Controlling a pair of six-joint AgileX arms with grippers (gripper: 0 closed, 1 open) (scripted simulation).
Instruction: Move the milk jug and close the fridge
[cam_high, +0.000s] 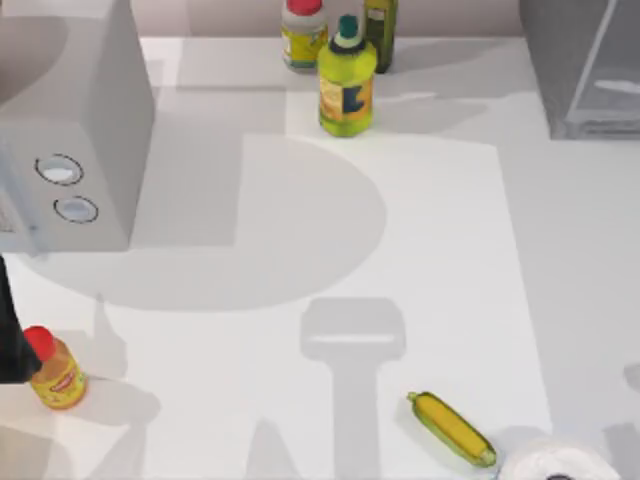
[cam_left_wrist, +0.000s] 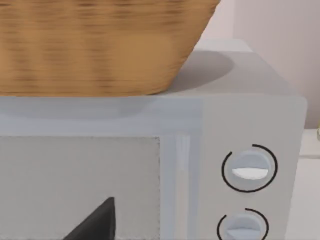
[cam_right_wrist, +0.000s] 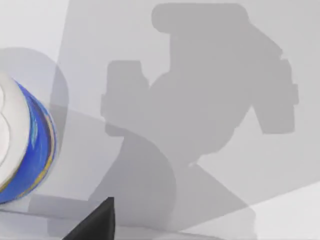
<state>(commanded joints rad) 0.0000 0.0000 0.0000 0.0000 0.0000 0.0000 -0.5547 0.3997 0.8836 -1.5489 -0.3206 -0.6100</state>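
Note:
The fridge (cam_high: 585, 70), a dark grey cabinet with a paler part on its right, stands at the table's far right corner, cut off by the top view's edge. The milk jug is out of view. My left arm (cam_high: 10, 345) is a dark shape at the left edge, beside a yellow red-capped bottle (cam_high: 55, 372). A dark wedge of my left gripper (cam_left_wrist: 95, 225) faces the front of the light grey box with two dials (cam_left_wrist: 248, 167). A dark wedge of my right gripper (cam_right_wrist: 95, 222) hangs above the white table, near a blue-and-white round tub (cam_right_wrist: 27, 145).
The dial box (cam_high: 70, 130) fills the far left, with a wicker basket (cam_left_wrist: 95, 45) on top. Three bottles (cam_high: 346, 80) stand at the far middle. A corn cob (cam_high: 450, 428) and the round white tub (cam_high: 558, 464) lie near the front right edge.

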